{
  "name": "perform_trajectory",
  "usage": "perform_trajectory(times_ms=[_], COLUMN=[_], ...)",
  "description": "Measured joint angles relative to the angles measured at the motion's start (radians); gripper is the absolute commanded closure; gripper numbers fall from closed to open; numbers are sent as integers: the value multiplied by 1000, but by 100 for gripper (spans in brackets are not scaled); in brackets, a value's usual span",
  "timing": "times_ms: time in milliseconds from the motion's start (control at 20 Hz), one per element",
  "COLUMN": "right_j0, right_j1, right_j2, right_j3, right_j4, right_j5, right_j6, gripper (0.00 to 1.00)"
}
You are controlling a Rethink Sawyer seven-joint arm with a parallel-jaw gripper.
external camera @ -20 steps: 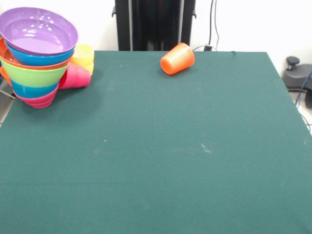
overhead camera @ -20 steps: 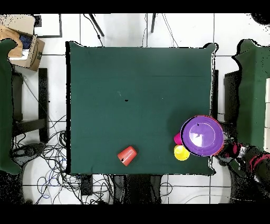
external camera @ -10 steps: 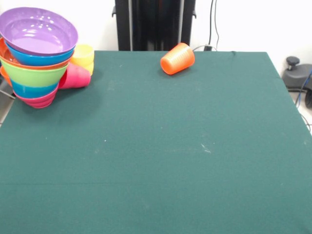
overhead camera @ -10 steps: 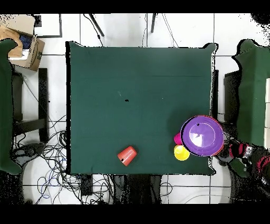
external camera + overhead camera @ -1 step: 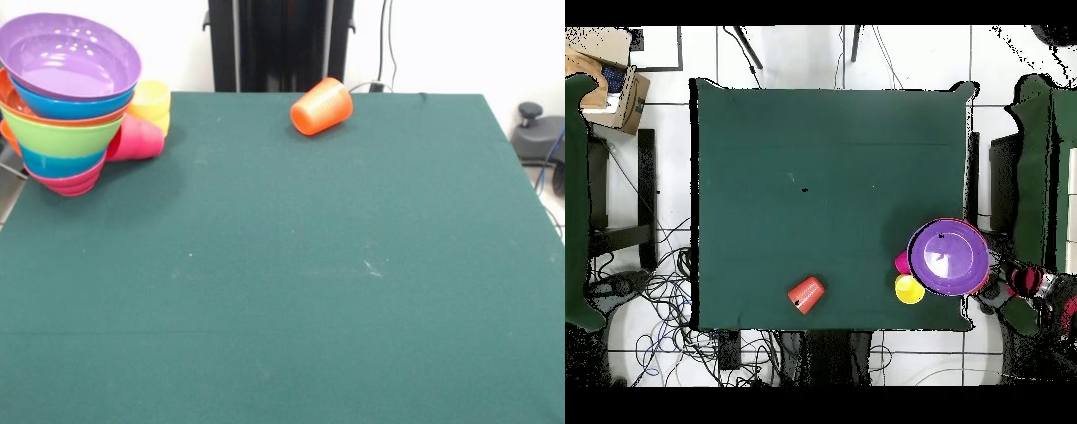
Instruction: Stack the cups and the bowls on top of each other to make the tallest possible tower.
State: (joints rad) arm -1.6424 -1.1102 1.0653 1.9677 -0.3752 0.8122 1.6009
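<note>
1. Gripper [image 5: 1006, 290]: only the overhead view shows it, as the dark end of the red and black arm [image 5: 1035, 284]. It lies beyond the table's edge and off the green cloth. Whether it is spread or closed cannot be told, and nothing can be seen in it.
2. Tower [image 5: 64, 106] of glossy round plastic bowls nested mouth-up. It stands just beside the gripper, on the table side, at the corner of the dark green cloth-covered table [image 5: 291, 291]. From the top it shows a large purple bowl [image 5: 71, 55], a blue bowl [image 5: 75, 106], the rim of an orange bowl [image 5: 9, 94], a lime green bowl [image 5: 62, 138], a translucent blue bowl [image 5: 55, 164] and a small magenta bowl [image 5: 69, 185]. The pile leans slightly.
3. Yellow ridged plastic cup [image 5: 152, 101]: it stands upright with its mouth up and touches the tower on the side turned away from the gripper.
4. Red-pink ridged plastic cup [image 5: 138, 140]: it lies on its side against the tower's base and next to the yellow cup, so the tower stands between it and the gripper.
5. Orange ridged plastic cup [image 5: 321, 106]: it lies on its side near the table's edge, alone and well apart from both the gripper and the tower.
6. Cardboard box [image 5: 610, 88]: it sits on the floor past the table corner farthest from the gripper. Any print on it is too small to read.
</note>
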Motion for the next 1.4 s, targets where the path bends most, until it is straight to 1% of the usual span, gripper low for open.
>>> perform_trajectory(times_ms=[350, 800, 1250, 1400], right_j0=[48, 53, 111, 135], right_j1=[-31, -49, -66, -65], right_j2=[0, -2, -62, -89], right_j3=[31, 51, 51, 51], right_j4=[0, -5, -12, -27], right_j5=[-1, -19, -19, -19], right_j6=[0, 0, 0, 0], gripper=[0, 0, 0, 0])
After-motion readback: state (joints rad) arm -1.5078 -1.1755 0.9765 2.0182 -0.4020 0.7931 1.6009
